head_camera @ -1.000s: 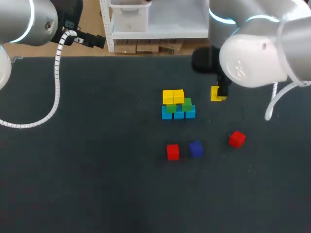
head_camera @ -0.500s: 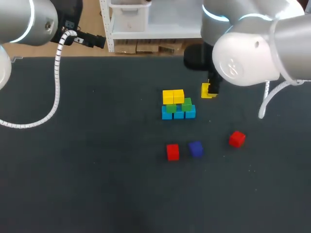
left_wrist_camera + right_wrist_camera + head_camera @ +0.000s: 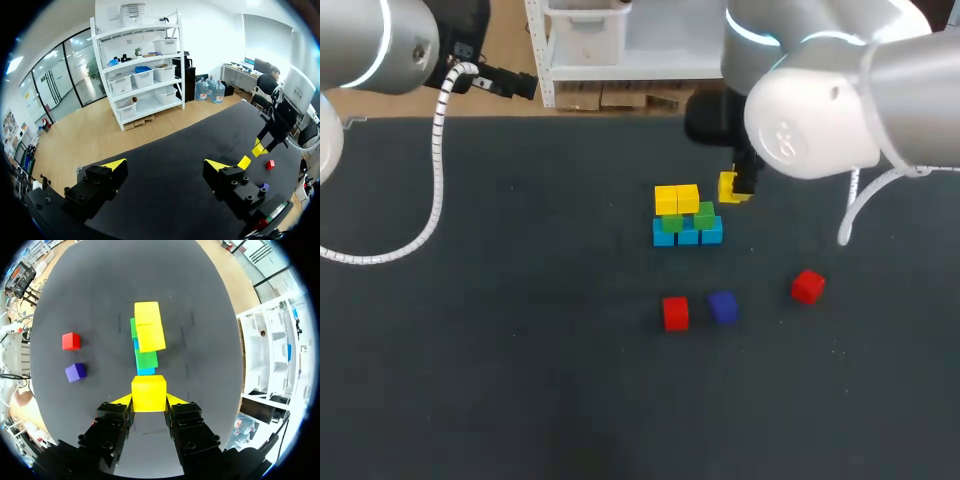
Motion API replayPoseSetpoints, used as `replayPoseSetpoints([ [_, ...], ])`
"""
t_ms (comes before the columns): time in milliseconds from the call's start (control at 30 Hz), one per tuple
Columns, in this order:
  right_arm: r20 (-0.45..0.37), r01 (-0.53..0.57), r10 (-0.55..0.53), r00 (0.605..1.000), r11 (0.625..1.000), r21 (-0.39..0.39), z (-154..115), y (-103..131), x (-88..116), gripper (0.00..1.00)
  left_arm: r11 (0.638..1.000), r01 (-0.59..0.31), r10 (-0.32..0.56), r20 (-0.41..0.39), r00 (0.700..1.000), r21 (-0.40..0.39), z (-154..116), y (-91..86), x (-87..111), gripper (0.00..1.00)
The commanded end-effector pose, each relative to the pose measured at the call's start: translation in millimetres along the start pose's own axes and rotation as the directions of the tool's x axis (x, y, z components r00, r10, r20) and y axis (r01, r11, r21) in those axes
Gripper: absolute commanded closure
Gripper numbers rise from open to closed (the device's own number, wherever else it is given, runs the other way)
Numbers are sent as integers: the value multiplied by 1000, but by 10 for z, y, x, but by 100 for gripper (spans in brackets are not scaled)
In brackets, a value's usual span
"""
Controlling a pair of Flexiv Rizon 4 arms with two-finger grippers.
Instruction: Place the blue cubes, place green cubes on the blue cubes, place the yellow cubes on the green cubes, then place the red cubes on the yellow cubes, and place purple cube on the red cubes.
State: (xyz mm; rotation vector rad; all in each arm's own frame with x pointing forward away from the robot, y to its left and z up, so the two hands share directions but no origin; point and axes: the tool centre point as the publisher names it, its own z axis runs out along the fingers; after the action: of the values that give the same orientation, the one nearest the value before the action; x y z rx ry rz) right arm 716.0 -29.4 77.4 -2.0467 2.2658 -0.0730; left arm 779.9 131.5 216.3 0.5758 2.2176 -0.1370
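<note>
Yellow cube (image 3: 148,393), pinched from both sides by the right gripper (image 3: 148,400), hovers close to the uncovered green cube (image 3: 146,359), which lies to the left of it.

Counter (image 3: 520,400): dark, matte, near-black top; it fills most of my head view.
Far edge (image 3: 620,116): straight, across that view's upper part.
Light: even over the top; I see faint pale specks.

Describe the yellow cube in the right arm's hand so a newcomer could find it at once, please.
Find the cube stack mid-table. Just right of it in the head view hangs the right hand, shut on a yellow cube. Unlike the two yellow cubes on the stack, it is gripped, not stacked.
</note>
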Motion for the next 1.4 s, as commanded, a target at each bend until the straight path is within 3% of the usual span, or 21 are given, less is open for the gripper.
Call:
replayPoseSetpoints([
  [33, 3, 15, -15, 1000, 1000, -8, 24, -9, -56, 100, 1000, 1, -1, 3, 1000, 2, -3, 4, 8, 0],
  [567, -16, 51, -51, 999, 998, -28, 152, 16, -202, 100, 1000, 1, -1, 3, 1000, 2, -3, 4, 8, 0],
  [1400, -37, 64, -66, 997, 997, -47, 265, -6, -258, 97, 1000, 1, -1, 3, 1000, 2, -3, 4, 8, 0],
])
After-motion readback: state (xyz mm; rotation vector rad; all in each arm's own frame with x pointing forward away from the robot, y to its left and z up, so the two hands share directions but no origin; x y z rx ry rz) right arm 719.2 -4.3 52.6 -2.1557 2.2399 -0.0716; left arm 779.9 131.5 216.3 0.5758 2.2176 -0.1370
